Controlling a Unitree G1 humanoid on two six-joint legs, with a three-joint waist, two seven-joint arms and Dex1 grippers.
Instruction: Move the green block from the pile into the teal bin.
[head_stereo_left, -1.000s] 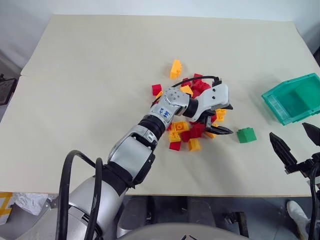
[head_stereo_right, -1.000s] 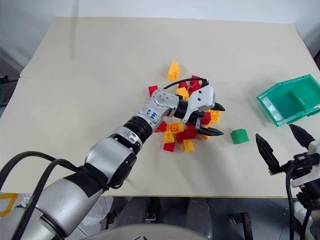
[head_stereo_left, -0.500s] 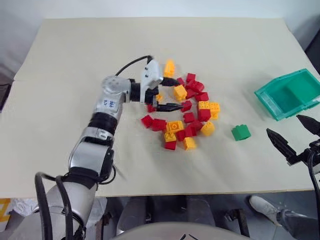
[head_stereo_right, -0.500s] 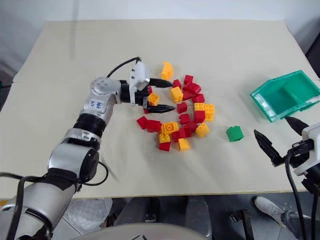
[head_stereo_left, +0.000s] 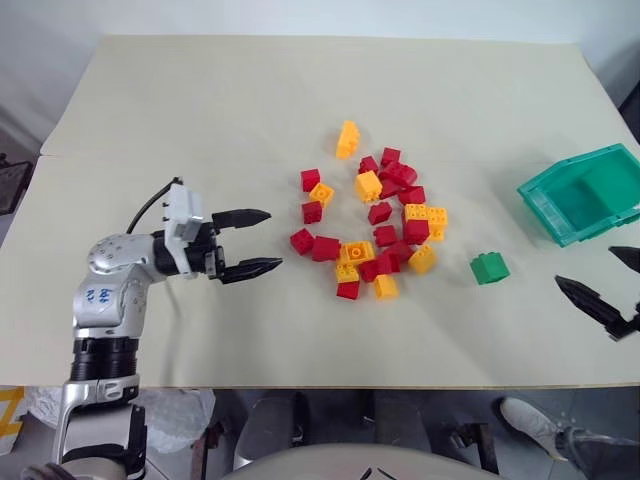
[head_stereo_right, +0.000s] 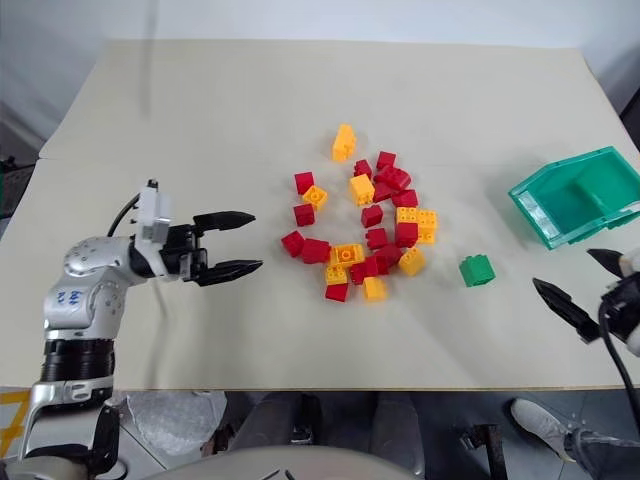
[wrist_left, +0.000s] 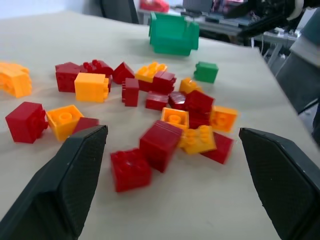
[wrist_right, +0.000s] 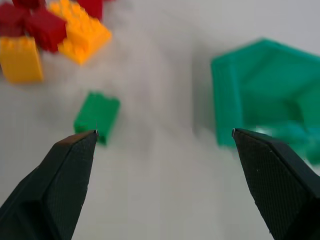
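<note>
beige table (head_stereo_left: 200, 120) carries the pile (head_stereo_left: 375, 225); green block (head_stereo_left: 490, 268) sits apart toward the bin (head_stereo_left: 560, 215), easing access for the wide-open, empty right tool (head_stereo_left: 612, 285); left tool (head_stereo_left: 245, 242) gapes empty too.

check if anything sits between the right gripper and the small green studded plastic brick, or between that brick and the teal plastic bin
Nothing visible does. The green studded plastic brick lies alone, apart from the red and yellow brick pile; bare table separates it from the open right gripper and the teal plastic bin.

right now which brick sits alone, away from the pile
The green block, lying apart between the pile and the teal bin; every other brick is red or yellow.
</note>
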